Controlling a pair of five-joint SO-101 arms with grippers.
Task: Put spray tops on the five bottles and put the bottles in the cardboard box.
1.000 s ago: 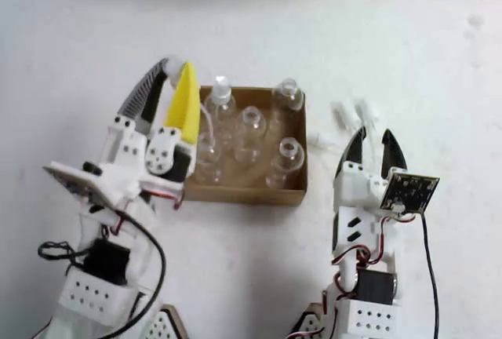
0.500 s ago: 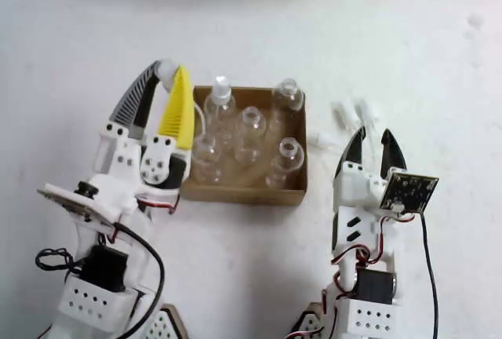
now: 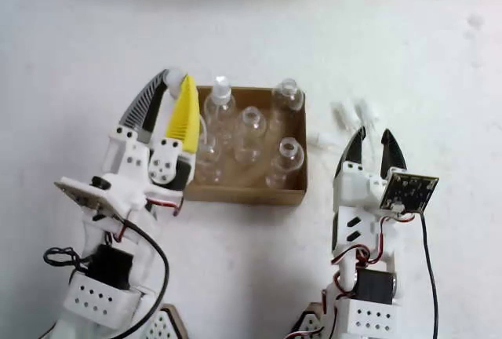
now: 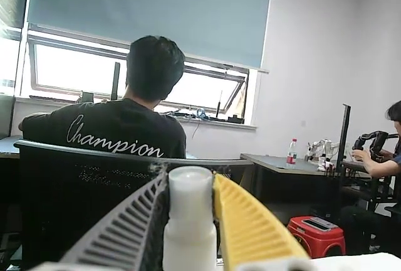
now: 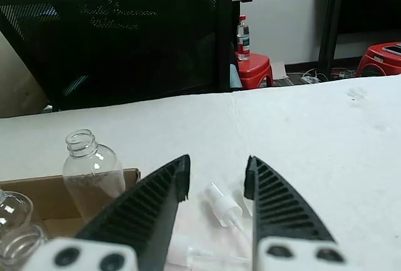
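The cardboard box point(image 3: 243, 195) sits mid-table and holds several clear bottles. The far-left bottle point(image 3: 221, 97) wears a white spray top; the others, such as the bottle point(image 3: 288, 153), are uncapped. My left gripper point(image 3: 176, 80) hovers at the box's far-left corner, shut on a white spray top point(image 3: 173, 77). That spray top point(image 4: 190, 216) stands between the grey and yellow fingers of the left gripper point(image 4: 191, 180). My right gripper point(image 3: 374, 133) rests open on the table to the right of the box, just short of three loose spray tops point(image 3: 353, 111). Two of these lie beyond the right gripper point(image 5: 217, 164).
A white cloth covers the table point(image 3: 408, 49), with free room to the far side and far right. An open bottle point(image 5: 91, 172) stands at the box corner point(image 5: 37, 186) nearest the right gripper. The table's far edge runs along the dark background.
My left gripper swung slightly left with the spray top, then came back right toward the box corner. The right arm has stayed still.
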